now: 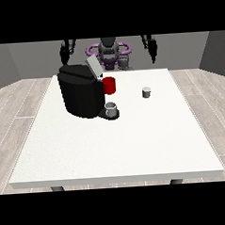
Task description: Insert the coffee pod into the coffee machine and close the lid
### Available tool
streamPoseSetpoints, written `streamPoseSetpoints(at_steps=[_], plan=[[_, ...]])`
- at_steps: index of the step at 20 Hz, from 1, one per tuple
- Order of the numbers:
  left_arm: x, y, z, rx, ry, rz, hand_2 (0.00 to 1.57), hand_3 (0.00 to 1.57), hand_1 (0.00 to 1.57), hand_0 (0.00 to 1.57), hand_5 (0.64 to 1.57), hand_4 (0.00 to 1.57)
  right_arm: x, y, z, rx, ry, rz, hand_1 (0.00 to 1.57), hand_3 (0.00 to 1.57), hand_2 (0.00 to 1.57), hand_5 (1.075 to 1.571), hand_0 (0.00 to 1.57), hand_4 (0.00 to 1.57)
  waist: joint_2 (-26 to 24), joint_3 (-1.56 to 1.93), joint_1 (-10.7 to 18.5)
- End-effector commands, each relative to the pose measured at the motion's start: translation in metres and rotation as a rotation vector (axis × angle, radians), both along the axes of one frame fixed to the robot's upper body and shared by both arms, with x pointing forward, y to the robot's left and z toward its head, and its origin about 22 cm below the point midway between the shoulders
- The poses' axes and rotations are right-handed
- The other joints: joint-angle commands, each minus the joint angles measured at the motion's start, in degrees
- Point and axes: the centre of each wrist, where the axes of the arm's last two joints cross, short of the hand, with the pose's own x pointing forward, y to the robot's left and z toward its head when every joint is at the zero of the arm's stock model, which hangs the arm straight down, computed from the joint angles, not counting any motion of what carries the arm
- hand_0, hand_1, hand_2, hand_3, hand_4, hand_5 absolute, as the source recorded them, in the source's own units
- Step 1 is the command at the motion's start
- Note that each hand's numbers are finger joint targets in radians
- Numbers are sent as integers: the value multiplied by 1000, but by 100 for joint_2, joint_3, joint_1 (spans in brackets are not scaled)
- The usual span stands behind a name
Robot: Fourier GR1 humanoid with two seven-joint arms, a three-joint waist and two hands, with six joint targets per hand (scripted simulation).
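A black coffee machine [80, 90] stands on the white table [116, 142] at the left of centre, its grey lid [93, 67] tilted up and open. A small grey cup [111, 109] sits on its drip base, and a red part [109, 85] shows at its right side. The small grey coffee pod [146, 92] stands alone on the table to the right of the machine. The hand at the view's left [64, 53] and the hand at the view's right [152, 48] both hang raised behind the table's far edge, away from pod and machine, holding nothing.
The robot's torso [109, 52] with purple rings is behind the table's far edge. Wooden floor surrounds the table. White tabletop stretches from the machine and pod to the near edge [118, 179].
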Motion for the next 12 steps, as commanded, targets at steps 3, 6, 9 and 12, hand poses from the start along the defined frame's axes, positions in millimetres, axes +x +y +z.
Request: streamPoseSetpoints(at_steps=[3, 6, 9, 12], plan=[[2, 10, 0, -6, -68, -34, 0, 0, 0, 0, 1571, 0, -7, -7, -9, 10, 32, 11, 0, 0, 0, 1571, 0, 128, -36, 12, -67], [-12, 21, -23, -20, -150, -82, 0, 0, 0, 0, 1571, 0, -9, 2, -10, 12, 35, 44, 0, 0, 0, 1571, 0, 128, 58, 9, -77], [20, 35, 13, 171, -106, -63, 0, 0, 0, 0, 1571, 0, 6, 14, 7, 71, -127, -99, 0, 0, 0, 1571, 0, 95, 203, 11, -439], [46, 60, 39, 179, -79, -41, 0, 0, 0, 0, 1571, 0, 5, 20, 1, 70, -195, -68, 0, 0, 0, 1571, 0, 145, 488, 13, -630]])
